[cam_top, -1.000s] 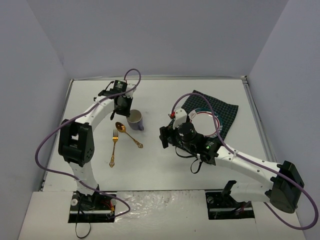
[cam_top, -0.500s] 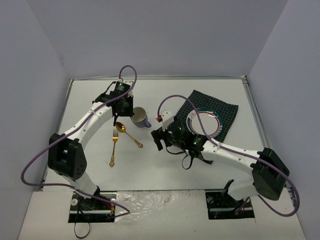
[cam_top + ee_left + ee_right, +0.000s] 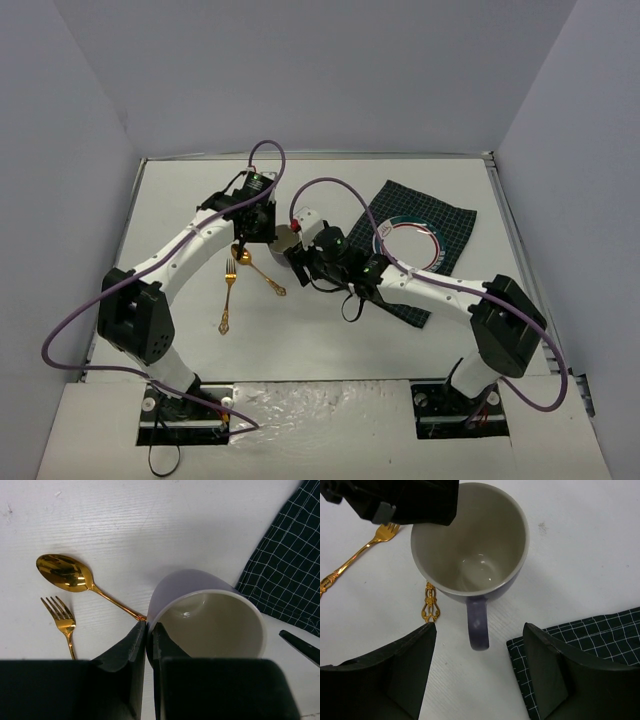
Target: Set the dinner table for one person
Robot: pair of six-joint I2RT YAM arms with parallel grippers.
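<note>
A purple mug (image 3: 210, 625) with a cream inside is held over the white dinner table (image 3: 330, 330), just left of the dark green checked cloth (image 3: 450, 218). My left gripper (image 3: 149, 627) is shut on the mug's rim, one finger inside and one outside. My right gripper (image 3: 480, 627) is open, its fingers on either side of the mug's handle (image 3: 478, 622) without touching it. A gold spoon (image 3: 65, 572) and a gold fork (image 3: 62, 622) lie left of the mug. A white plate (image 3: 408, 240) with a coloured rim sits on the cloth.
The spoon's handle end (image 3: 430, 607) lies close beside my right gripper's left finger. The cloth's edge (image 3: 600, 635) lies under its right finger. Grey walls close in the table at the back and both sides.
</note>
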